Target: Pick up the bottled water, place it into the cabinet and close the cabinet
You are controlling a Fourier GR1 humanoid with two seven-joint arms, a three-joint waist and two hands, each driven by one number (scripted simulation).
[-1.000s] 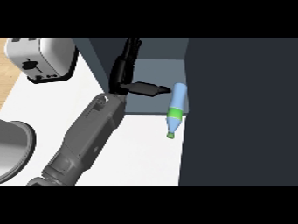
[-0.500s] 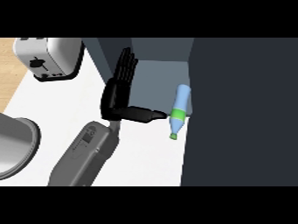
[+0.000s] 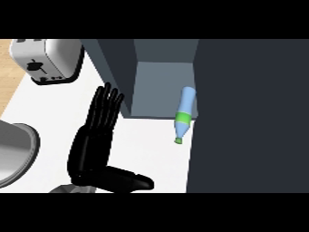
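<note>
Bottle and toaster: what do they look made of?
Bottled water: likely clear plastic, going by its pale blue see-through body, green label band and green cap. Toaster: apparently brushed metal, a silvery grey shell with soft highlights; the dark base trim may be plastic.

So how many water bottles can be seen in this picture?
1. The water bottle lies against the dark cabinet, its green cap pointing toward the viewer. More may be hidden inside.

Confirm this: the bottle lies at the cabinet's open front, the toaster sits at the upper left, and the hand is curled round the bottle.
Not right. In the head view the hand is open, fingers straight, and apart from the bottle, to its left. The rest holds: the bottle lies at the front of the cabinet, and the toaster sits at the upper left.
</note>
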